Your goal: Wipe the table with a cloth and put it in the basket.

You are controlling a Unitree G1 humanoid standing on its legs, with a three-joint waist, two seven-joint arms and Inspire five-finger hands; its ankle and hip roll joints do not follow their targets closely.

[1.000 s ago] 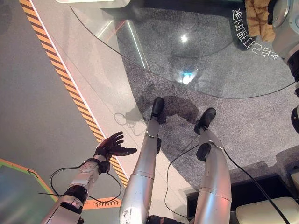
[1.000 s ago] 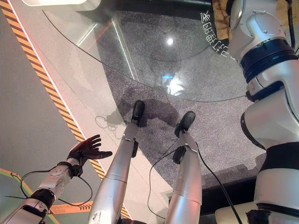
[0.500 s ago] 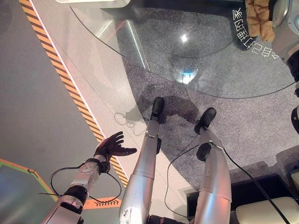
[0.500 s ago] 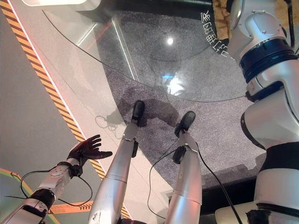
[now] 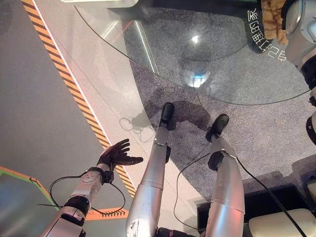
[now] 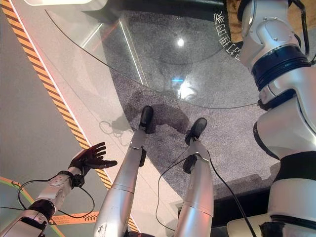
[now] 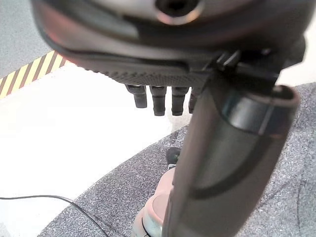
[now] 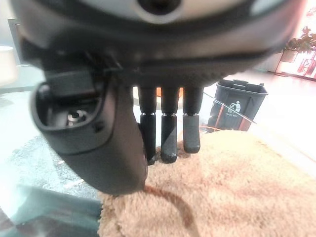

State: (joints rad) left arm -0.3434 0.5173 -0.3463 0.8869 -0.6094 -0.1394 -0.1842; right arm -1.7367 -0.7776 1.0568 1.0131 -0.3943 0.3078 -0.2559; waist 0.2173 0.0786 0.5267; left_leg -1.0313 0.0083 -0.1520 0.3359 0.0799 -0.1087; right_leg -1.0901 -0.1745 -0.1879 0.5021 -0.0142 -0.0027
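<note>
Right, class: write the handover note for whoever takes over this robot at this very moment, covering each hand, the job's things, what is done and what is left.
Left hand: open, fingers spread, hanging low beside the body over the striped floor tape, holding nothing.
Right hand: fingers straight, tips resting on the tan cloth, not gripping it.
The cloth lies on the glass table at its far right edge.
Done: hand placed on the cloth. How much has been wiped cannot be told.
Left: wiping, then putting the cloth in the basket.

Looks like a demo hall or lab: hazard-striped floor tape [image 5: 74,96], grey carpet [image 5: 256,133], glass table [image 5: 163,44], waste bin [image 8: 237,106] w/ recycling sign.
</note>
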